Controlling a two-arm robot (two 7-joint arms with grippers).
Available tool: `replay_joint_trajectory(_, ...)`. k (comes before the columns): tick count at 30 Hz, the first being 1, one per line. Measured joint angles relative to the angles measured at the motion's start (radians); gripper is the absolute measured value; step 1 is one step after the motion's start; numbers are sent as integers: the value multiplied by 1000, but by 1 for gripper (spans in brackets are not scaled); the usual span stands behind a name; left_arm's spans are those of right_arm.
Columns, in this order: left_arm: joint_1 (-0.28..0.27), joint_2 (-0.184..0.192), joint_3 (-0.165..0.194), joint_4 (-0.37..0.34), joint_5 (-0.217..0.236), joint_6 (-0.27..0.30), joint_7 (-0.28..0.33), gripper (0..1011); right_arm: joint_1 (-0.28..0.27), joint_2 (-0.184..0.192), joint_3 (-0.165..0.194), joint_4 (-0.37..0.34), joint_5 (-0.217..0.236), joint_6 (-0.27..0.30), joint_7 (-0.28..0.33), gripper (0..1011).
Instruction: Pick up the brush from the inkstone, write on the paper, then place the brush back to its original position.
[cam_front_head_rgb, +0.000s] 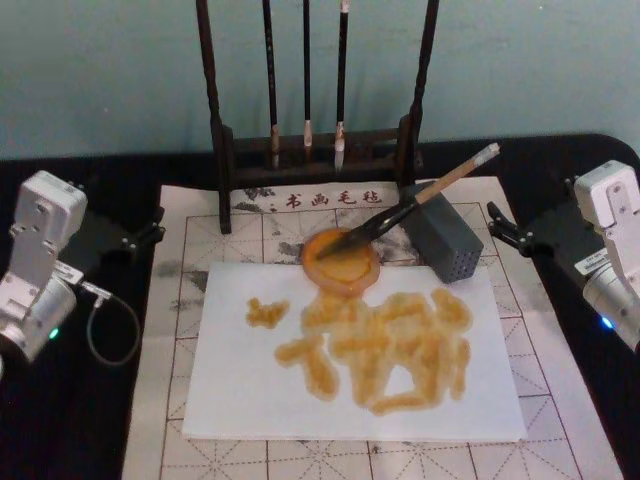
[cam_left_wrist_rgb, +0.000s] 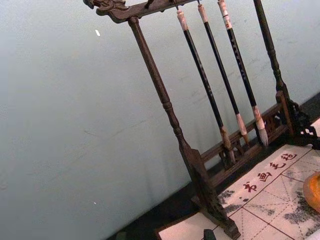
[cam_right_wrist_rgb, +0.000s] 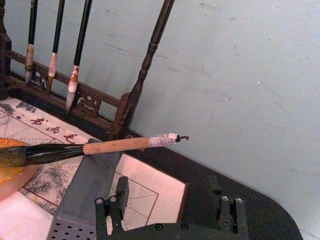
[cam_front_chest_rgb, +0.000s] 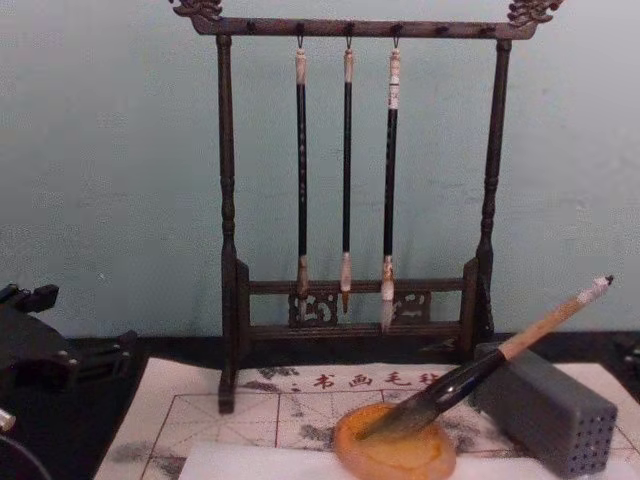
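"Where is the brush (cam_front_head_rgb: 420, 203) just now?"

"Its dark bristles rest in the orange inkstone (cam_front_head_rgb: 340, 264), and the bamboo handle leans on the grey perforated block (cam_front_head_rgb: 447, 242) just to the right (white cap up, towards the rear right). The inkstone sits at the far edge of the white paper (cam_front_head_rgb: 240, 385), which carries amber strokes."

"And your end effectors?"

"Both released, grasping nothing. My right end effector (cam_front_head_rgb: 498, 225) hovers over the black worktop (cam_front_head_rgb: 70, 430) beside the block, clear of the brush. My left end effector (cam_front_head_rgb: 155, 225) is at the gridded mat's (cam_front_head_rgb: 250, 228) left edge."
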Motion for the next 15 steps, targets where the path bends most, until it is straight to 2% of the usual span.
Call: replay_joint_trajectory(15, 0, 0, 0, 0, 0, 0, 0, 1001, 0, 0, 0, 0, 0, 0, 0, 1003)
